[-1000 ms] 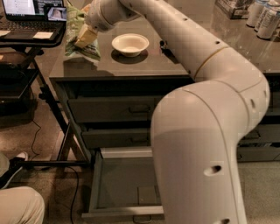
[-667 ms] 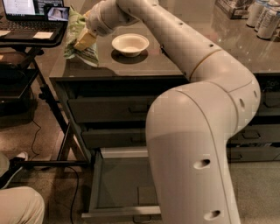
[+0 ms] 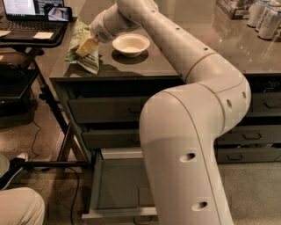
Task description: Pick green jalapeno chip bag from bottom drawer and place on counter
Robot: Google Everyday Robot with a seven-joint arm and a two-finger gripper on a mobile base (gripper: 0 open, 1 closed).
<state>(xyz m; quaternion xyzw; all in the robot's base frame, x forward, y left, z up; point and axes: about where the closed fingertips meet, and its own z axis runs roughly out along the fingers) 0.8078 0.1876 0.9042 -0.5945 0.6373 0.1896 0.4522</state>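
Note:
The green jalapeno chip bag (image 3: 77, 36) lies on the left front corner of the counter (image 3: 131, 67), left of a white bowl (image 3: 130, 44). My gripper (image 3: 86, 47) is opening just over the bag, at the end of the arm that reaches across the counter from the right. The bottom drawer (image 3: 118, 190) stands pulled open below, with its grey floor bare. My arm's large elbow hides the drawer's right part.
A black desk with a laptop (image 3: 30, 13) stands just left of the counter. Cans (image 3: 263, 17) stand at the counter's far right. A person's knee (image 3: 17, 206) and shoe (image 3: 17, 159) are at the lower left, by the desk legs.
My arm's elbow has swung left across the view. The gripper and the bag stay at the counter's left front corner, with the bag lower on the surface.

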